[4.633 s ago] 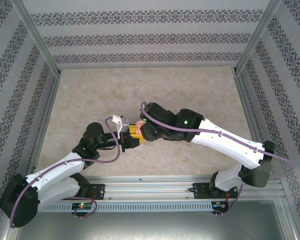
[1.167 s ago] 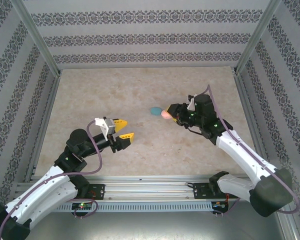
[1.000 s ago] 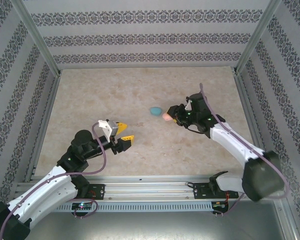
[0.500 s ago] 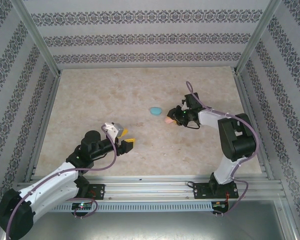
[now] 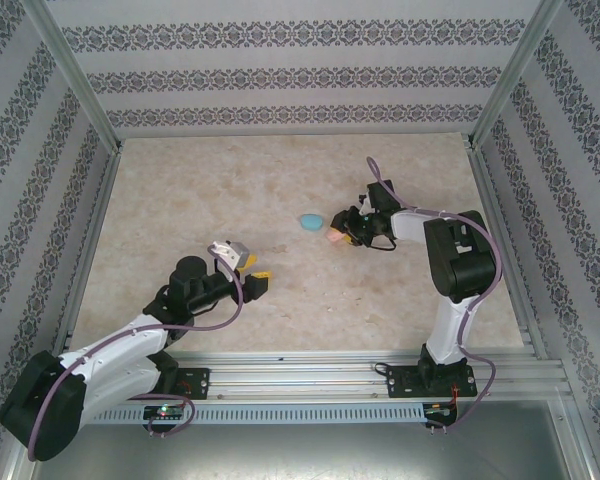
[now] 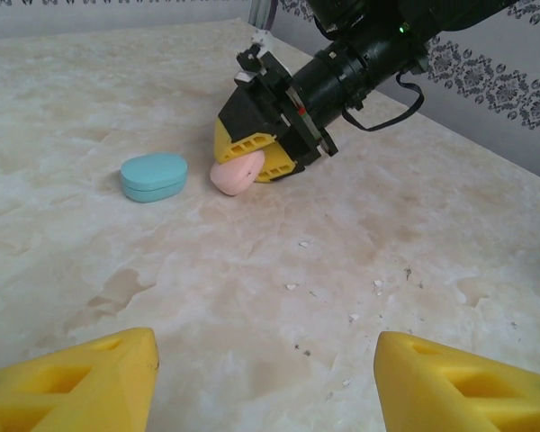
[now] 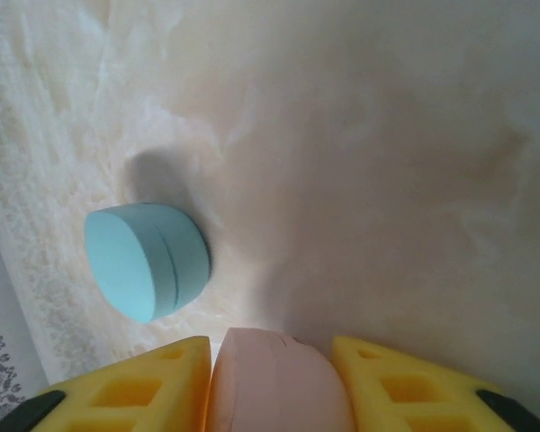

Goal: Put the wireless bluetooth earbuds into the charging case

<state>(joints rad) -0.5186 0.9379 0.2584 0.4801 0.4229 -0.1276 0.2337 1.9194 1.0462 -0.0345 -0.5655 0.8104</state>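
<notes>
Right hand point(image 5: 336, 237) holding pink case point(image 6: 238, 175), now lowered beside blue case point(image 6: 154, 175), left hand point(image 6: 265, 369) wide, withdrawn

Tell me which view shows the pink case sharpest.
Left wrist view: pink case and blue case crisp, own fingertips blurred; right wrist view: pink case soft, blue case's shadow falls above it; top external view: even light, both tiny.
</notes>
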